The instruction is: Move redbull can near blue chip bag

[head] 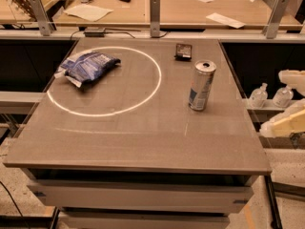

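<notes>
The redbull can [202, 85] stands upright on the right side of the grey table [138, 142], silver and blue with an opened silver top. The blue chip bag [86, 66] lies crumpled at the table's left rear, on the edge of a white circle [151, 87] marked on the top. My gripper [272, 103] is off the table's right edge, level with the can and well to its right. Its two cream fingers [286, 124] are spread apart with nothing between them.
A small flat black object [183, 51] lies near the table's back edge behind the can. Two small clear bottles [259, 95] stand on a ledge to the right. A long wooden bench [190, 6] with papers and metal posts runs behind the table.
</notes>
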{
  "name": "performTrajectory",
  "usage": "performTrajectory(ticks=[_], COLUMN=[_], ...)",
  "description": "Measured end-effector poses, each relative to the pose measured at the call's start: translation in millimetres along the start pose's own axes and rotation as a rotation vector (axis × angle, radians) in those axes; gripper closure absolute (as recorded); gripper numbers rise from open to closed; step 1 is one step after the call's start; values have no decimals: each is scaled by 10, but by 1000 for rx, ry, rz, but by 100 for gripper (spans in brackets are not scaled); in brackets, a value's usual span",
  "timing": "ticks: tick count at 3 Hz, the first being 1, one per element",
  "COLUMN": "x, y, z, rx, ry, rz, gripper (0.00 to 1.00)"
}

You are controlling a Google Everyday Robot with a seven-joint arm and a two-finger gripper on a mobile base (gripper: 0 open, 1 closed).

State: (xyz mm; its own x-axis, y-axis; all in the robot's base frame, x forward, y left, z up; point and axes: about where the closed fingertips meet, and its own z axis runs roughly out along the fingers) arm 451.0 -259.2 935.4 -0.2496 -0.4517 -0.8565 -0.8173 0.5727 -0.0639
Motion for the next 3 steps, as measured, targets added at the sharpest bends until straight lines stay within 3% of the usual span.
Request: performTrajectory(ticks=[1, 2, 3], x=[126, 275, 375], y=[-76, -195, -356], z=[189, 402, 617], rx=[40, 51, 38], ry=[-77, -118, -130], rz=[106, 131, 101], gripper=[0, 0, 0])
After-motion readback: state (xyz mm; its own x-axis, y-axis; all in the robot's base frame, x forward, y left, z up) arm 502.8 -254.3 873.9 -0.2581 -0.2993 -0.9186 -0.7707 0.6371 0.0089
